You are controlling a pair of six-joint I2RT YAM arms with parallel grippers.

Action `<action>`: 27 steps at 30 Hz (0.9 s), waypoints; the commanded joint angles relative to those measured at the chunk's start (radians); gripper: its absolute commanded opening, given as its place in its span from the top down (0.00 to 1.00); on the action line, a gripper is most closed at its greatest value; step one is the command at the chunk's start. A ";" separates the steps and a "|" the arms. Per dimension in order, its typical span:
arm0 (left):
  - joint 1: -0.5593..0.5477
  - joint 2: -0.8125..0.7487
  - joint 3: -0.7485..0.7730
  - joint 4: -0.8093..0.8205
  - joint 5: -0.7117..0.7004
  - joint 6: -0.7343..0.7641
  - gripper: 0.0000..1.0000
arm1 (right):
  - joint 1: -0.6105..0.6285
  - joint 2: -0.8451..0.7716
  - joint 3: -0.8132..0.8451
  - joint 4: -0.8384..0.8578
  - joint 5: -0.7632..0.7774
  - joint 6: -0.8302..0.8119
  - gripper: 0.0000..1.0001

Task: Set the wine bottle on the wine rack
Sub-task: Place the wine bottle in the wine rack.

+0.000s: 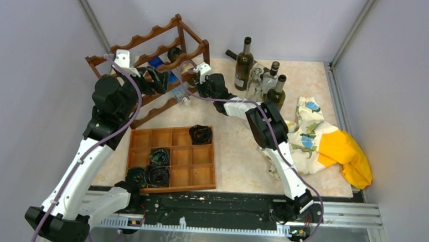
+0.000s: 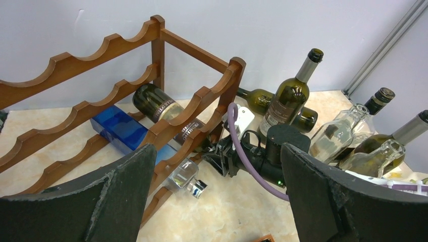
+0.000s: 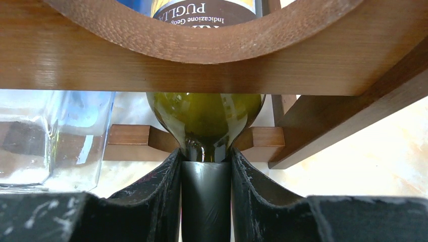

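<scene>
Currently, at far left, the left arm (image 1: 111,101) reaches toward the wine rack (image 1: 150,40), which stands at the back left of the surface (image 1: 238,155). The left jaws are released: their fingers (image 2: 126,196) stand wide apart with nothing between them, just in front of the rack.

Rack contents, seen from the left wrist:
- the dark labelled wine bottle (image 2: 159,106) lying in the bottom tier;
- a blue glass bottle (image 2: 118,128) lying beside it;
- a clear glass bottle (image 2: 184,176) on the bottom tier, its capped neck poking out of the front.

Next along, the right jaws are clenched on the neck of the wine bottle (image 3: 204,116), with the fingers (image 3: 161,186) pressing on either side of its dark foil. This green bottle lies low in the rack, under the scalloped rail (image 3: 202,70) and just beside the clear bottle. Whether its weight rests on the rack, I cannot tell.

In front of the rack sits an orange-brown compartment tray (image 1: 198,173) with dark round items in several cells.

Further right:
- a cluster of upright bottles (image 1: 244,64) near the back wall;
- a dinosaur-print cloth (image 1: 308,140);
- a yellow cloth (image 1: 349,158) touching its right side.
</scene>
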 commanded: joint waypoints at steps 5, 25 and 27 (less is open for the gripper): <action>0.007 0.009 0.038 0.012 -0.005 0.020 0.02 | 0.012 -0.005 0.118 0.236 -0.012 0.015 0.98; 0.007 0.029 0.053 0.013 -0.004 0.027 0.02 | 0.012 -0.003 0.103 0.291 -0.066 0.006 0.83; 0.006 0.031 0.053 0.015 -0.004 0.027 0.02 | 0.012 -0.005 0.101 0.296 -0.072 0.003 0.82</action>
